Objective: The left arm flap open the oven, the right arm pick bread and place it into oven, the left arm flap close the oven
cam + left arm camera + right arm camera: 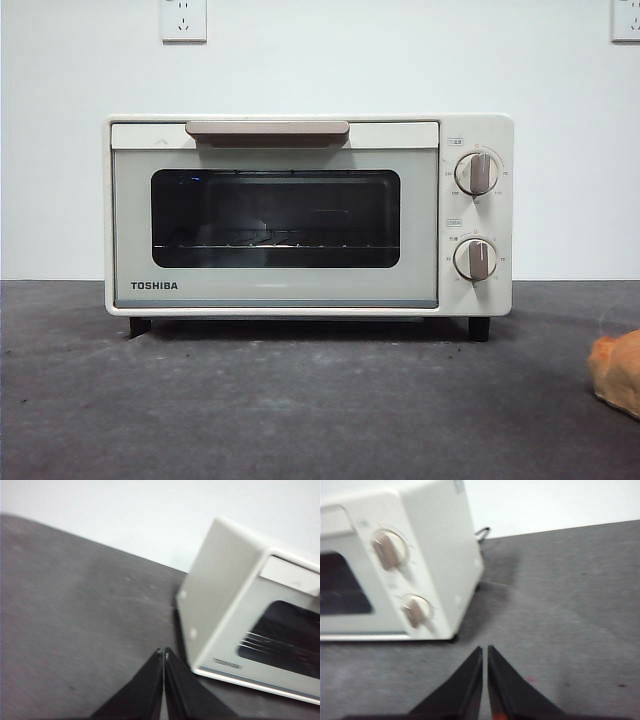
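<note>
The bread (617, 372) waits at the table's (300, 410) right edge, clear of the oven's (308, 215) closed door. Both grippers, left (164, 654) and right (485, 650), hang with jaws pressed together, holding nothing.

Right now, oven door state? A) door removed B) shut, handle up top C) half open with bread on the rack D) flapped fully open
B: the toaster oven door sits flush in its frame with the beige bar handle at the top edge, the rack behind the glass looks bare, and the bread lies on the table off to one side.
</note>
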